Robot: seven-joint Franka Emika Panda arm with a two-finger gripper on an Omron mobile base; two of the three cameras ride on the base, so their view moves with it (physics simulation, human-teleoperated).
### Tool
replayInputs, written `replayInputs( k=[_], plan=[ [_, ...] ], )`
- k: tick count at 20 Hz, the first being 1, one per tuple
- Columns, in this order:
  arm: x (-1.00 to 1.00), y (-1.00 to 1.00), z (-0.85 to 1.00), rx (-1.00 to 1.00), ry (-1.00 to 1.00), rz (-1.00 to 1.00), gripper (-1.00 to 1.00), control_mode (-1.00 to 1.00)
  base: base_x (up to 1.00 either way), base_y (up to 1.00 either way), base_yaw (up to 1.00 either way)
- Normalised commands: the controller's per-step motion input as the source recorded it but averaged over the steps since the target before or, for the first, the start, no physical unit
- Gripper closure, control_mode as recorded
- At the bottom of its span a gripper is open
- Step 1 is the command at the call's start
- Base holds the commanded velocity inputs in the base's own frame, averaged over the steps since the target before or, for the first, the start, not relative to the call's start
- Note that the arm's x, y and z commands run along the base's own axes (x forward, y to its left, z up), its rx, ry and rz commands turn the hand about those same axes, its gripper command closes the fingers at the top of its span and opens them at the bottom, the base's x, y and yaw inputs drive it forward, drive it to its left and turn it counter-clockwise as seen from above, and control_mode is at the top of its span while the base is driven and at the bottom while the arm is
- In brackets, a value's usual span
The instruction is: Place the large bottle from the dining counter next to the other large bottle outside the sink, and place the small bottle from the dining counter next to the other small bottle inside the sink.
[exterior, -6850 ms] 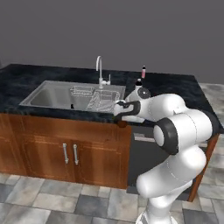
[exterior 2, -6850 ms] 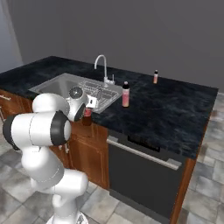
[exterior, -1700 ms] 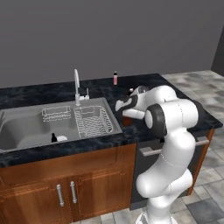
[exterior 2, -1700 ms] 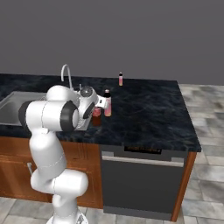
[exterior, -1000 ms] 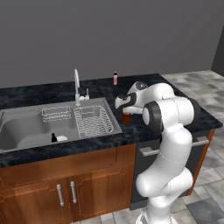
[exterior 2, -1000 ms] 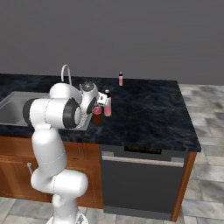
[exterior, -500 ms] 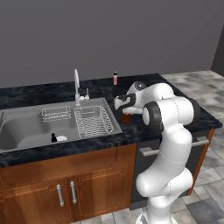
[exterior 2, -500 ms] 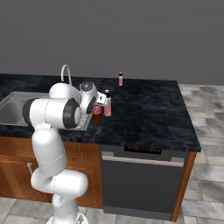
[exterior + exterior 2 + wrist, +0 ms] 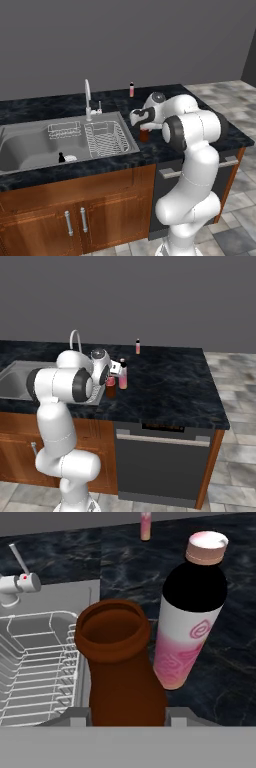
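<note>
On the black counter point(image 9: 165, 386), the gripper point(image 9: 128, 719) clamps the upright large bottle point(image 9: 120, 667) just beside the other large bottle point(image 9: 189, 612).

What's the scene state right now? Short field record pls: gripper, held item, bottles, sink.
gripper: gripper shut on the large bottle
large bottle: brown large bottle upright, just right of the sink rim
other large bottle: other large bottle stands close beside it on the counter
small bottle: small bottle far back on the counter
other small bottle: black other small bottle inside the sink
dish rack: dish rack in the sink's right half
</note>
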Motion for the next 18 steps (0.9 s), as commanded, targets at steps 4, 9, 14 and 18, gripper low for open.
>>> replayInputs(
  k=[4, 9, 14, 18],
  plan=[
    [-0.27, 0.14, -0.26, -0.07, -0.06, 0.0, -1.0, -1.0, 0.0, 0.0, 0.0],
    [-0.63, 0.01, -0.09, -0.07, -0.16, -0.01, -1.0, -1.0, 0.0, 0.0, 0.0],
    [-0.57, 0.0, -0.08, -0.05, -0.16, 0.0, -1.0, -1.0, 0.0, 0.0, 0.0],
    [-0.33, -0.03, -0.03, -0.01, -0.12, -0.02, -1.0, -1.0, 0.0, 0.0, 0.0]
  ],
)
